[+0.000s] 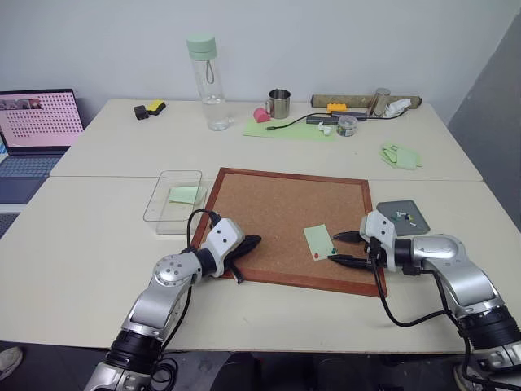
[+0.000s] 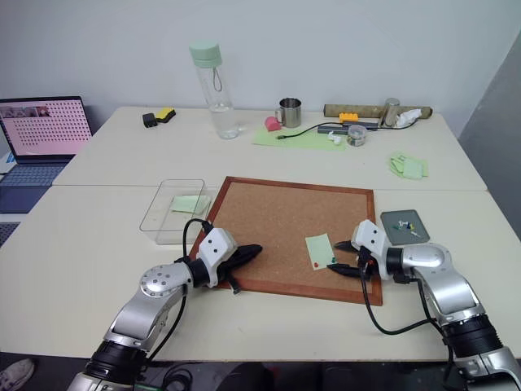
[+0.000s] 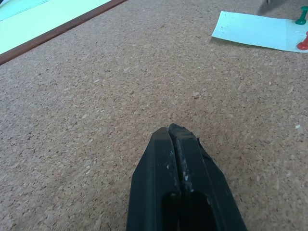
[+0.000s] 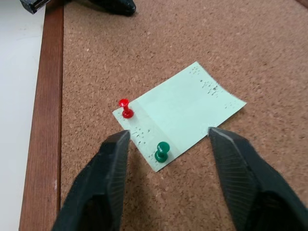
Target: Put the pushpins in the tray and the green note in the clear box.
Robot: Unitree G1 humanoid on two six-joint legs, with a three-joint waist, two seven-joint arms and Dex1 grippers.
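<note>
Right pincer (image 4: 166, 137) hangs released, fingers spread to either side of the green pin (image 4: 162, 151), which sits between them. That pin and the red pin (image 4: 125, 108) are both stuck through the note (image 4: 185, 111) near one short edge, fixing it to the corkboard (image 1: 277, 204). Some pins already lie in the tray (image 1: 402, 217) and one slip in the box (image 1: 173, 201); these pins and note remain. Left pincer (image 3: 174, 132) hovers clenched over the corkboard, well apart.

Bright, even light; soft shadows.
</note>
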